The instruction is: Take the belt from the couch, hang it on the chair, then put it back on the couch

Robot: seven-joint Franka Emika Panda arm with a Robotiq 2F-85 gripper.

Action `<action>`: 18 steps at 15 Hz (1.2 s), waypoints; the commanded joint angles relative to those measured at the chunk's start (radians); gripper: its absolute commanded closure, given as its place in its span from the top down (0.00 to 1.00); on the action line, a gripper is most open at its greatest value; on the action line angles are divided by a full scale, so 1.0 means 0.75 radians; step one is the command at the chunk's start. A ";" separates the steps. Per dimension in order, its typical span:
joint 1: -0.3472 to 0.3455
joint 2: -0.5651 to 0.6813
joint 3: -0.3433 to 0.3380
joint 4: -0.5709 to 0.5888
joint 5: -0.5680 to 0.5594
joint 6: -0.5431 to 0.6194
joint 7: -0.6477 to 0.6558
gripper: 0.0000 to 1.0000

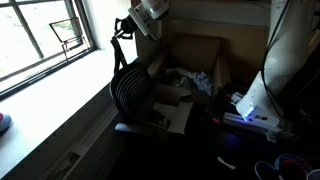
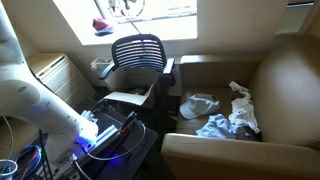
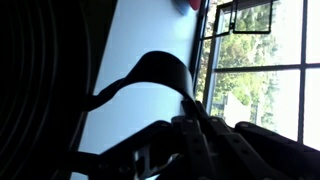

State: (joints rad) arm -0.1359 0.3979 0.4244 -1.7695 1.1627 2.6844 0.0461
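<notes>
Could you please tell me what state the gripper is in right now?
Gripper: closed, holding the belt, which hangs down over the chair.

Tan couch (image 2: 288, 85), crumpled pale cloths (image 2: 226, 122) on its seat
</notes>
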 commanded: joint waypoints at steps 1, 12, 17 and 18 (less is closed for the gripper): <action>-0.019 -0.072 -0.023 -0.274 0.017 0.164 -0.224 0.01; 0.290 0.349 -0.311 -0.304 -0.036 1.063 -0.337 0.01; 0.820 0.468 -0.821 -0.328 0.422 1.037 -0.480 0.11; 0.661 0.428 -0.686 -0.287 0.294 1.030 -0.436 0.06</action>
State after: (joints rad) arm 0.3637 0.7194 -0.0940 -1.9851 1.3874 3.4564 -0.2818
